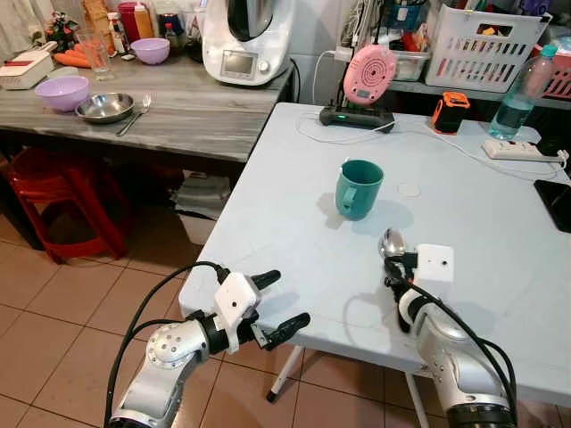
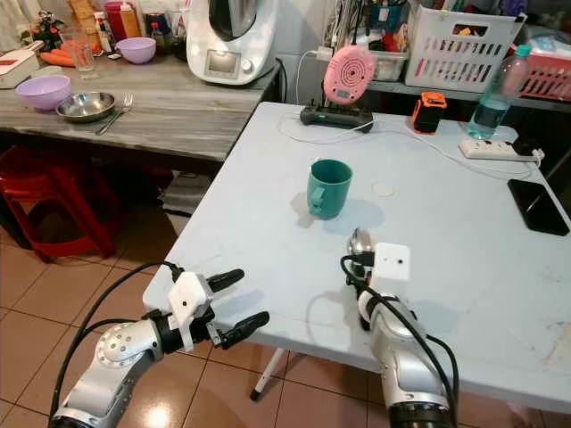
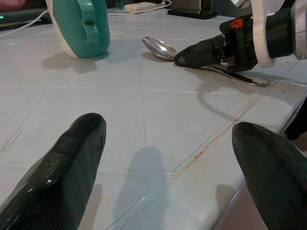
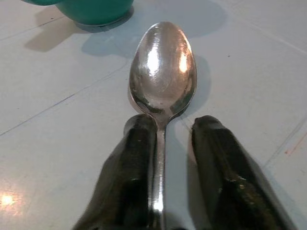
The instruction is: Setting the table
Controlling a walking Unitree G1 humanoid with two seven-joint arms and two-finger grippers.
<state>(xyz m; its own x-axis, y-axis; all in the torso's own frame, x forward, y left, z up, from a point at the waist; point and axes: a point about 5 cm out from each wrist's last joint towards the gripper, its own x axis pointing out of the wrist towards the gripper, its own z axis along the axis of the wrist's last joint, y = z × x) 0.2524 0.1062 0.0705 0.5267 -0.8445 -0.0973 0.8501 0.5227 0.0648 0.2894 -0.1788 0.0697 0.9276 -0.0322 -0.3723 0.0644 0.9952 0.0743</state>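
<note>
A metal spoon (image 4: 163, 67) lies on the white table (image 1: 277, 223), its bowl pointing toward a teal mug (image 1: 359, 187) a short way behind it. My right gripper (image 4: 168, 125) is slightly open around the spoon's thin handle just behind the bowl. From the head the spoon (image 1: 391, 242) sits in front of the mug, with the right gripper (image 1: 399, 264) low over the tabletop. My left gripper (image 1: 287, 299) is open with nothing between its fingers, held at the table's near-left edge. In the left wrist view it looks across the tabletop at the mug (image 3: 81, 28) and spoon (image 3: 160, 48).
A grey counter (image 1: 196, 116) to the left carries purple bowls (image 1: 62, 92), a steel dish (image 1: 104, 108) and a fork (image 1: 134, 114); a red stool (image 1: 53, 196) stands under it. At the table's back are a pink device (image 1: 369, 76), a bottle (image 1: 522, 94), a power strip (image 1: 522, 150) and cables; a phone (image 2: 537, 207) lies right.
</note>
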